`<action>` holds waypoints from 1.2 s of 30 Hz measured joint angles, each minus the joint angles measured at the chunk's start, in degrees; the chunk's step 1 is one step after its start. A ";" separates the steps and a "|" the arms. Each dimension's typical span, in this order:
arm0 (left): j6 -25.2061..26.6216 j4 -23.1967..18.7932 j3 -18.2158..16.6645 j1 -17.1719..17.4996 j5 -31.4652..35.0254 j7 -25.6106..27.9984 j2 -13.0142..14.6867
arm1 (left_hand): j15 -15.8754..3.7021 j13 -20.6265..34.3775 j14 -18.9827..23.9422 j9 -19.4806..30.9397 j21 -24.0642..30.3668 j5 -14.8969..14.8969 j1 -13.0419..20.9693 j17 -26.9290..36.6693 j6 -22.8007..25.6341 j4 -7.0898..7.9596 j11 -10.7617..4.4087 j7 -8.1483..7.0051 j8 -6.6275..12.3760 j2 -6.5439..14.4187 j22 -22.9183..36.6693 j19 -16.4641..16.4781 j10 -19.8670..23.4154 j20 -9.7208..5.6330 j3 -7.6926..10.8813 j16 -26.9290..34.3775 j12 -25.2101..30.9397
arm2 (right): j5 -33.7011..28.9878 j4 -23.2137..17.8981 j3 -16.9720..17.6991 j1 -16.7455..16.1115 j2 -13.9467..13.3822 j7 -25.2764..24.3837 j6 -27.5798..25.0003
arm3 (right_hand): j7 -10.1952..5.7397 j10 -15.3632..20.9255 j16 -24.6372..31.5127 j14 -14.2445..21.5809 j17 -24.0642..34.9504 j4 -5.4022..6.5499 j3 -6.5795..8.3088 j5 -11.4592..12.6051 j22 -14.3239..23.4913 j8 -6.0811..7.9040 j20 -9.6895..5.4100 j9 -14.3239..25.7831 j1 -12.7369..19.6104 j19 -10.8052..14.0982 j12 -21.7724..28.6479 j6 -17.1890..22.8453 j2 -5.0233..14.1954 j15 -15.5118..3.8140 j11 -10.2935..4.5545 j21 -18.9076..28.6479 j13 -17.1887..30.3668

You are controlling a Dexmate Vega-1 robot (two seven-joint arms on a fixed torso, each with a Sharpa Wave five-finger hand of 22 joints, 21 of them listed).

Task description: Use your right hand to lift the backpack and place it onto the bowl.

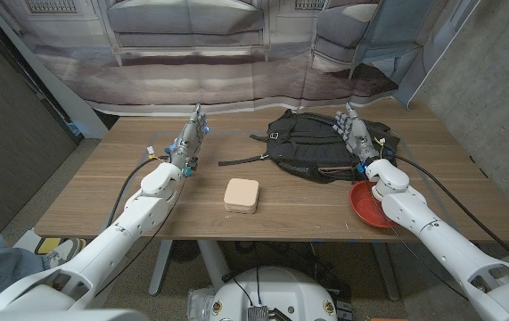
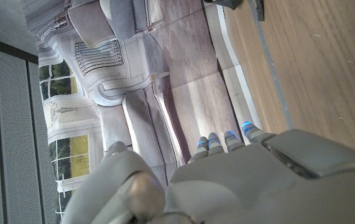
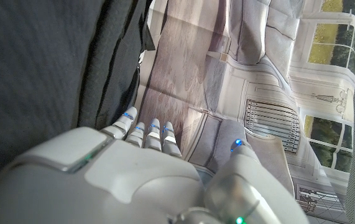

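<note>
The black backpack (image 1: 325,145) lies on the wooden worktop (image 1: 102,201) toward 1 o'clock, with the red bowl (image 1: 367,205) just beside it at its 5 o'clock. The right hand (image 1: 354,132) stands over the backpack's right side, fingers straight and close together, gripping nothing. The left hand (image 1: 192,138) hangs at 11 o'clock, fingers extended, empty; a beige square case (image 1: 241,195) sits mid-worktop.

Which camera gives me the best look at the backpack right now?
The head view: it shows the whole black backpack lying at the table's far side, beside the right hand, straps trailing out. The right wrist view catches only a close dark fabric side. The left wrist view shows just a dark corner.
</note>
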 measured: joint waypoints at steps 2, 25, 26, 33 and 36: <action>0.48 -0.82 -0.05 0.33 0.04 0.58 0.23 | 0.00 0.00 0.00 0.00 0.00 0.21 0.00 0.00 0.00 0.00 0.00 0.00 0.00 0.00 0.00 0.00 0.00 0.00 0.00 0.00 0.21 | 0.06 0.17 -0.01 0.11 0.09 0.18 0.16 | 0.00 0.00 0.22 0.00 0.00 0.00 0.00 0.00 0.00 0.00 0.00 0.00 0.00 0.00 0.00 0.00 0.00 0.00 0.00 0.00 0.00; 1.97 -5.72 -0.40 2.32 0.19 1.73 1.94 | 0.00 -0.01 0.00 -0.01 0.00 0.45 0.53 -0.01 0.23 -0.01 -0.22 0.22 0.21 0.53 -0.01 0.24 0.25 0.23 0.00 0.00 0.23 | -0.91 -3.89 0.02 -1.91 -0.89 -1.35 0.67 | -0.02 0.76 0.44 0.55 -0.01 -0.47 0.47 0.00 -0.01 0.44 0.00 -0.01 0.91 0.01 0.00 0.63 0.91 -0.11 0.10 -0.24 -0.01; 2.06 -5.98 -0.41 2.44 0.23 1.80 2.04 | 0.00 -0.01 0.00 -0.01 0.00 0.45 0.53 -0.01 0.24 -0.01 -0.21 0.22 0.21 0.53 -0.01 0.24 0.24 0.23 0.00 0.00 0.24 | -1.10 -4.26 0.02 -2.03 -1.04 -1.53 0.67 | -0.02 0.87 0.44 0.55 -0.01 -0.47 0.47 0.00 -0.01 0.44 0.02 -0.01 0.91 0.02 0.00 0.63 0.91 -0.11 0.20 -0.24 -0.01; 2.51 -7.59 -0.47 3.17 0.46 2.39 2.61 | 0.16 -0.02 0.16 -0.01 0.00 0.45 0.52 -0.01 0.23 -0.01 0.02 0.22 0.21 0.53 -0.01 0.54 0.47 0.53 0.00 0.42 0.23 | -2.02 -6.12 0.03 -2.62 -2.04 -2.57 0.45 | 0.29 1.78 0.44 1.38 -0.02 -0.70 0.70 -0.01 0.27 0.44 0.07 -0.01 1.60 1.20 0.00 0.95 0.81 -0.32 0.06 -0.24 -0.01; 2.67 -8.14 -0.50 3.43 0.62 2.68 2.80 | 0.21 -0.02 0.22 -0.02 0.00 0.69 0.52 -0.01 0.24 -0.01 0.02 0.22 0.21 0.53 -0.02 0.54 0.47 0.53 0.00 0.42 0.23 | -2.38 -6.78 0.13 -2.79 -2.45 -2.85 0.28 | 0.08 1.87 0.65 1.78 -0.01 -0.70 0.70 -0.01 0.27 0.44 0.20 -0.02 1.60 1.49 0.00 1.36 0.81 -0.31 -0.03 -0.24 -0.02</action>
